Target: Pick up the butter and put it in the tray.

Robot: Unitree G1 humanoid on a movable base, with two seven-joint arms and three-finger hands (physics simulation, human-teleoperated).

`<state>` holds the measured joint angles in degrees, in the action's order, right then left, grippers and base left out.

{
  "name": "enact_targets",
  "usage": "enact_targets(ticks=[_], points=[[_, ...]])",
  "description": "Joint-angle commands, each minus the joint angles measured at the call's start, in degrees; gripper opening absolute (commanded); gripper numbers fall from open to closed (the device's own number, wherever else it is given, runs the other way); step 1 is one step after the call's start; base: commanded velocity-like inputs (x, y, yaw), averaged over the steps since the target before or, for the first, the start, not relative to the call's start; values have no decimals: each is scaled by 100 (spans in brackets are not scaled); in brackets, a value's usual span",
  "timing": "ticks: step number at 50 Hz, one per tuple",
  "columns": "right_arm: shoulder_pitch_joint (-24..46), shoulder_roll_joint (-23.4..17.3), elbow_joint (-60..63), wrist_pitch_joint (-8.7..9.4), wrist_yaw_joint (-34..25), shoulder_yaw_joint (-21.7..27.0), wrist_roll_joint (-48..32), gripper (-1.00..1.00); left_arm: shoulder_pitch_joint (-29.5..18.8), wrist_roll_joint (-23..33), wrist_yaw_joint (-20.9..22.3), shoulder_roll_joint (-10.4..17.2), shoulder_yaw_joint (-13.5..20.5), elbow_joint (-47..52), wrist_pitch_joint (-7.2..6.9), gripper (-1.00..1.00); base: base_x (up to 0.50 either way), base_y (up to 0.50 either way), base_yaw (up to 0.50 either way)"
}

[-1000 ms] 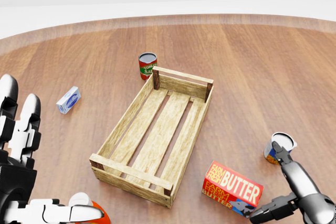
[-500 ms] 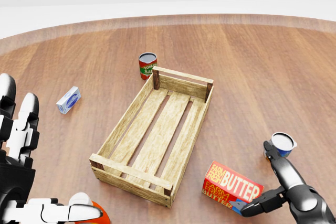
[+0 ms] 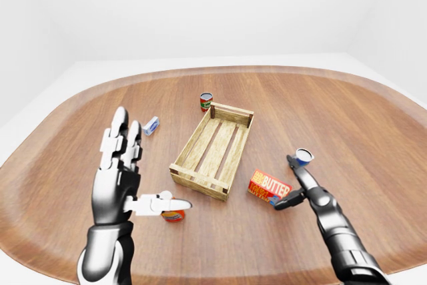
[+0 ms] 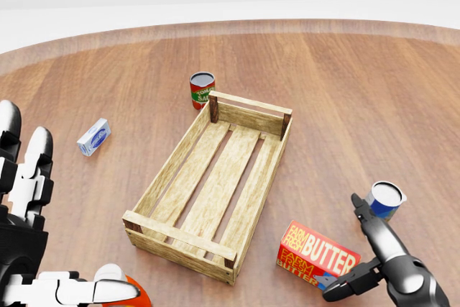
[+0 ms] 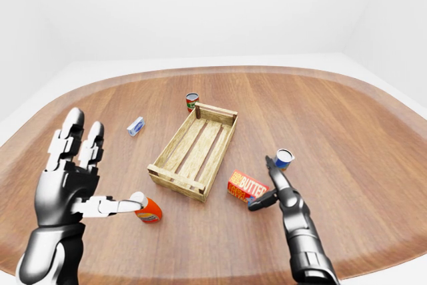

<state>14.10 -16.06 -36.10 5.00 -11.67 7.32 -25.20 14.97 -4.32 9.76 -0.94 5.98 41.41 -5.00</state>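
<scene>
Head view puts your right hand (image 4: 359, 246) at the bottom right, fingers spread: one finger (image 4: 368, 222) points up toward the blue-and-white can (image 4: 384, 200), another (image 4: 350, 284) reaches left and meets the lower right corner of the butter (image 4: 318, 254). Nothing is gripped — the box lies flat on the table (image 4: 359, 84) just left of that hand. Left again, near the butter's left end but not touching it, is the near right corner of the wooden tray (image 4: 213, 186), its long axis running up and to the right in this view.

Your left hand (image 3: 123, 175) is raised and splayed well to the left, thumb stretched out above the orange-and-white container (image 5: 149, 211). Up and right of it lies the small blue-and-white packet (image 4: 94, 136); the red can (image 4: 202, 90) stands just beside the tray's far left corner.

You have bare wood to the right of the right hand, and the table's curved edge runs close beneath both arms in the left-eye view.

Since a second ago the right hand has slid left and up — the upper finger, which then overlapped the blue-and-white can, now stands clear just left of it. The butter, tray and left hand sit as they did.
</scene>
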Motion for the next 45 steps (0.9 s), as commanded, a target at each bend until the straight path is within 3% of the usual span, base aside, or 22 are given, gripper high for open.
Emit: enact_targets(ticks=[1,20,45], points=[[223,21,-447,0,98,-40,19,100,-18,-42,14,5,58,46,0,100,0,0,0],[318,3,-814,0,144,-116,91,100,-27,-15,6,-3,43,16,0,100,0,0,0],[1401,2,-3326,0,532,-377,317,100,-32,-26,20,-14,74,-4,0,100,0,0,0]])
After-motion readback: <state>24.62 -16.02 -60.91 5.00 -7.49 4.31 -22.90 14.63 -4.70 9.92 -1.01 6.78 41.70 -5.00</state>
